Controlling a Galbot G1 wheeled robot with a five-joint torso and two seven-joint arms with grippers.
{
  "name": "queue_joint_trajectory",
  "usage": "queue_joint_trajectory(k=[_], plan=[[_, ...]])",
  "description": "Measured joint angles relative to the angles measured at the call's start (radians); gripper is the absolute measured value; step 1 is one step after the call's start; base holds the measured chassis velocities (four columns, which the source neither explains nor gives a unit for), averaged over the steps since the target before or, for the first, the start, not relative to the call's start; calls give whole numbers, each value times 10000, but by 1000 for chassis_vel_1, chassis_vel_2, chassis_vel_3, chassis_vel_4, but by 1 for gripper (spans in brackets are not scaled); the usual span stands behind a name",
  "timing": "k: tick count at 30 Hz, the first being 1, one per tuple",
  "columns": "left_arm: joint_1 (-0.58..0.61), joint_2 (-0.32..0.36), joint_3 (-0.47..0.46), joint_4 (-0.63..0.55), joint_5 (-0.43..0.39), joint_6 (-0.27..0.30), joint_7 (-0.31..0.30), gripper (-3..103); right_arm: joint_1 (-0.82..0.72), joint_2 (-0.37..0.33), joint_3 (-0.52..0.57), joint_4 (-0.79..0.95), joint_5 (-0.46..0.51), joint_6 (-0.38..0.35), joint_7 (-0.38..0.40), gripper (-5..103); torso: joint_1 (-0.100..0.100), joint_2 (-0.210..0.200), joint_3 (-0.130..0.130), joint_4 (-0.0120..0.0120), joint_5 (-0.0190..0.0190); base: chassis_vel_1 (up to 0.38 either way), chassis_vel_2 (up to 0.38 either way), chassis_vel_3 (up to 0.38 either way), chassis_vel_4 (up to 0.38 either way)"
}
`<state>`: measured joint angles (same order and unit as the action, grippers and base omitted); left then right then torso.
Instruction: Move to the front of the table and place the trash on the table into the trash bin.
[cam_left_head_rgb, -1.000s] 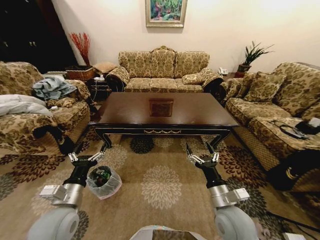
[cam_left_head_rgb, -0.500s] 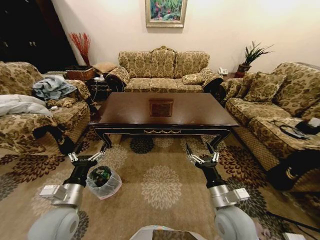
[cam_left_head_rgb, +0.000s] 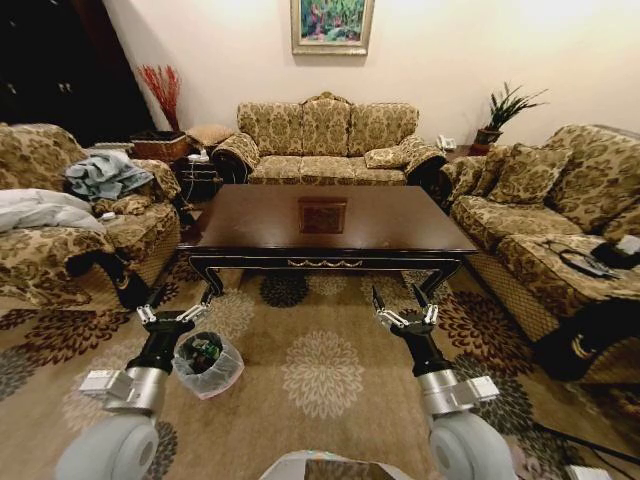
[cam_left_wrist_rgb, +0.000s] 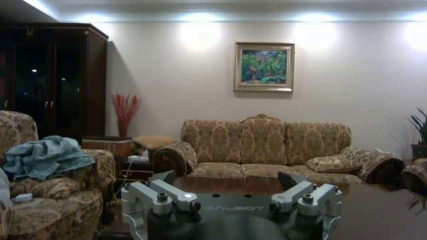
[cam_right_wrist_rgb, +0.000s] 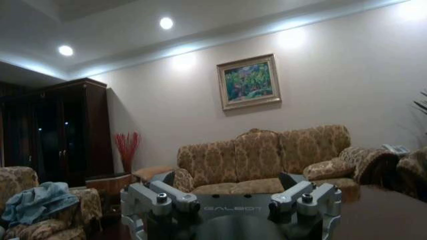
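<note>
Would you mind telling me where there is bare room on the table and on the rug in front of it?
The table top shows bare dark wood all around its square centre inlay. The rug is free between the left gripper and right gripper, both with jaws open. It is crowded beside the left gripper, where the trash bin stands.

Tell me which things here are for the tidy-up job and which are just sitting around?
For the job:
- table, bare on top
- trash bin on the rug, trash already inside
- left hand, open, above the bin
- right hand, open, before the table

Just sitting around:
- sofa
- painting
- potted plant
- blue cloth on the armchair
</note>
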<state>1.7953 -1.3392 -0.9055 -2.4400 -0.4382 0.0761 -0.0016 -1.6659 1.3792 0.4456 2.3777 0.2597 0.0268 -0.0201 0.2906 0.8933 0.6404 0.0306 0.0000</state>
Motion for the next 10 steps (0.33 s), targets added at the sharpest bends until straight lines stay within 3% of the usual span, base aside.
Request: queue_joint_trajectory(k=[10], plan=[[0, 0, 0, 0, 0, 0, 0, 100, 0, 0, 1, 0, 0, 0, 0, 100, 0, 0, 0, 0, 0, 0, 0, 0, 0]])
